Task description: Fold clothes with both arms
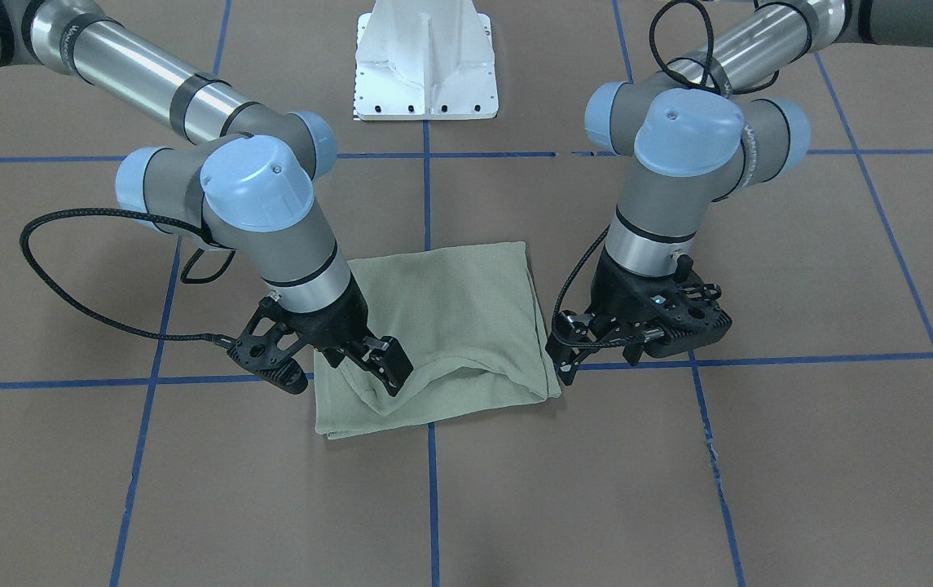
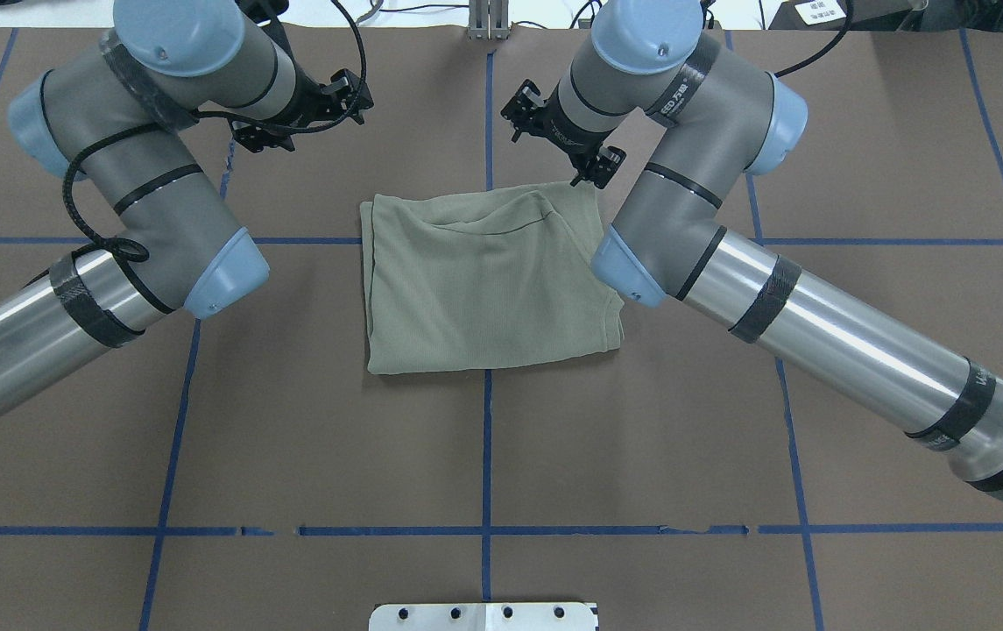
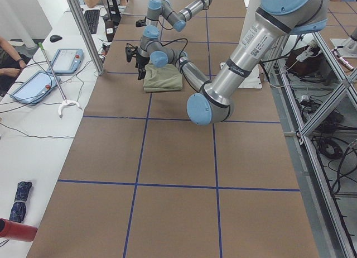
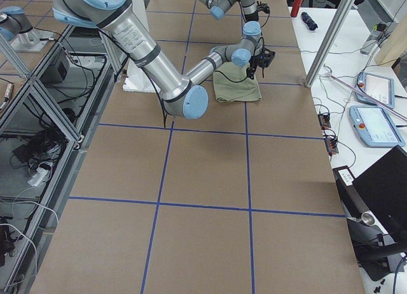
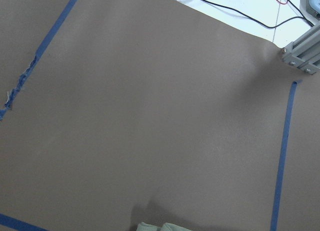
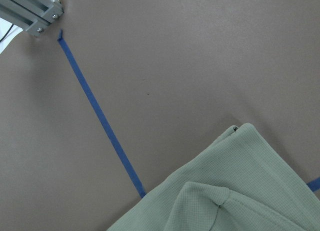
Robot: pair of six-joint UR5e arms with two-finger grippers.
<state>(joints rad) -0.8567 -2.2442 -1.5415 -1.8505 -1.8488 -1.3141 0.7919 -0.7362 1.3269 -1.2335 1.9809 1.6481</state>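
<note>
Shirt [image 1: 458, 318], sage green, lies folded into a rough rectangle on the brown table [image 1: 678, 489]. It straddles a crossing of the blue tape [image 1: 432, 505] lines in front of the robot. The table shows in every view. In the side views a white bench [image 3: 33, 118] runs along the table's far side, with two pendants [image 3: 66, 60] and cables on it. A person's arm [image 3: 8, 62] shows at the edge of the left side view.

The right arm [image 1: 148, 81] and left arm [image 1: 702, 139] both reach out over the table and bend down at the wrist, one on each side of the shirt. The white pedestal [image 1: 425, 73] stands at the robot's side of the table, between the two arms.

The shirt's edge toward the robot is flat and neat. The edge away from the robot is loose, with a puckered ridge where the top layer lifts off the one below. In the right wrist view part of it lies over a tape line.

The right gripper [image 1: 380, 367] hangs over that loose edge, its jaws spread and holding nothing. Its fingertips do not touch the cloth. The left gripper [image 1: 564, 350] is just beside the opposite corner of the same edge, off the cloth, with its jaws also apart and empty. The left wrist view catches only a sliver of shirt at its lower edge.
</note>
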